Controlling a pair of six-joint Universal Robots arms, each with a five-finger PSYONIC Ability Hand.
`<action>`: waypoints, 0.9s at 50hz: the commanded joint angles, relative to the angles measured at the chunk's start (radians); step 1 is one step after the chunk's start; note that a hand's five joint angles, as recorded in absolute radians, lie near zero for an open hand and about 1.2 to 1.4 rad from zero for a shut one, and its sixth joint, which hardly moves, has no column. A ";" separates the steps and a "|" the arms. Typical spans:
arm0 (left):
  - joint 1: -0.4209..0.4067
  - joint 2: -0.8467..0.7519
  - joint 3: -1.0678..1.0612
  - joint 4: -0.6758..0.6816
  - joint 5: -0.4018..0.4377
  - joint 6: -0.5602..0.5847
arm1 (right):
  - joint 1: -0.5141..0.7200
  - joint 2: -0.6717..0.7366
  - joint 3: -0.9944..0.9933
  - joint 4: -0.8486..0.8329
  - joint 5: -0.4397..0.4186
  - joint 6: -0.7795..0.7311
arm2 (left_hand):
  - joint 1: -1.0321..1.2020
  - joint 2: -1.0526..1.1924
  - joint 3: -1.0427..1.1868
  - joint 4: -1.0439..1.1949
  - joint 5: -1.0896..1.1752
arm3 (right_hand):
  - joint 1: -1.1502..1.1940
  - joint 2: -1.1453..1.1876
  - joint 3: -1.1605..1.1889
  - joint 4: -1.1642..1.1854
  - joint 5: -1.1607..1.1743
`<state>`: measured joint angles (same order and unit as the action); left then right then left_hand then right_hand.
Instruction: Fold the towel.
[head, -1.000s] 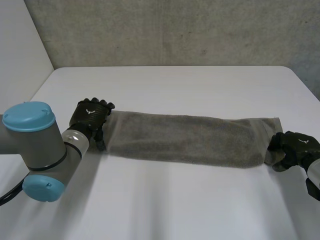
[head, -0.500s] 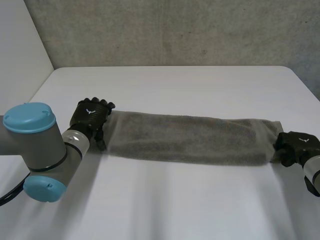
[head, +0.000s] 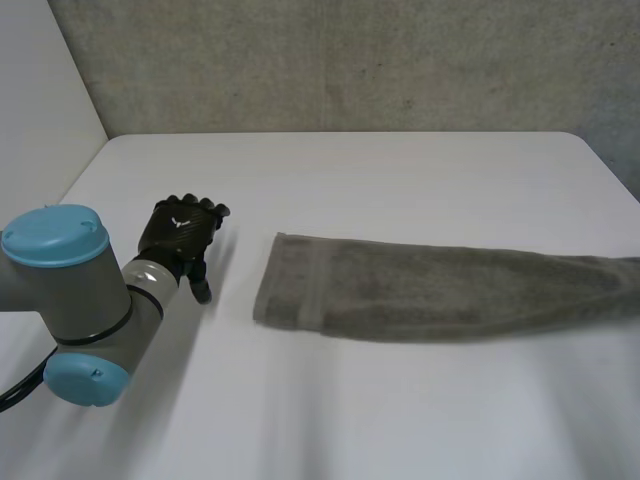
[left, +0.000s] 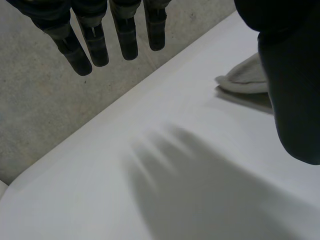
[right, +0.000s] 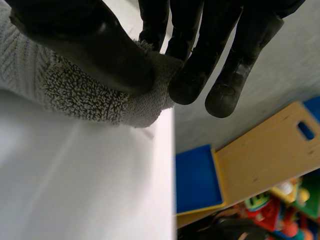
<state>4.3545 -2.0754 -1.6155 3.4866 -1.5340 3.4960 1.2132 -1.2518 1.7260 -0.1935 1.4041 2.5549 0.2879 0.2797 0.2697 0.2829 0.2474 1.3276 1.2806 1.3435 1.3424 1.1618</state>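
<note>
Nearest to me, the left arm (head: 75, 300) enters over the white table (head: 350, 410), its light-blue cap (head: 55, 235) uppermost. At its end, the left hand (head: 180, 232) sits above the table with nothing in it. My left wrist view confirms this: the fingers (left: 95, 45) hang straight and slightly spread, the thumb (left: 295, 90) stands off to one side, and there is only bare table beneath the palm. I record this hand as released.

Next out, the towel (head: 430, 290) lies on the table as one long, narrow grey band, doubled lengthwise, running across in front of me. Its hemmed end lies well apart from the left hand, with bare table between them. The other end runs off towards my right side.

That far end is held. In the right wrist view, the right hand (right: 90, 45) pinches the end of the towel between its thumb and its fingers, right at the table's edge. I record this hand as grasping the towel. The cloth rises slightly from the table at the pinch.

Past that edge, below table level, I see a blue panel (right: 197, 180), a wooden panel (right: 260, 155) with a slot cut in it, and a heap of coloured toys (right: 270, 205).

Farthest off, a grey concrete wall (head: 350, 60) stands behind the table.
</note>
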 joint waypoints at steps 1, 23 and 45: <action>0.000 0.034 0.000 -0.003 -0.002 -0.003 | 0.147 -0.051 -0.189 0.129 -0.001 0.024 | -0.074 -0.066 -0.056 -0.069 -0.208 | 0.069 0.116 0.053 0.054 0.060; 0.000 0.095 -0.014 0.000 -0.008 -0.018 | 1.103 0.364 -0.534 0.124 -0.004 -0.012 | -0.074 -0.066 -0.056 -0.069 -0.208 | 0.069 0.116 0.053 0.054 0.060; -0.084 0.095 0.042 0.042 -0.005 -0.020 | 0.949 0.108 -0.340 0.121 -0.097 0.082 | -0.077 -0.069 -0.059 -0.072 -0.211 | -1.153 -1.106 -1.169 -1.168 -1.162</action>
<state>4.3232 -1.9804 -1.5979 3.5073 -1.5385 3.4776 2.2772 -1.0036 1.2921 -0.0760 1.3023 2.5766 0.2878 0.2796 0.2696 0.2829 0.2465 0.2321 0.2503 0.2437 0.2565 0.0198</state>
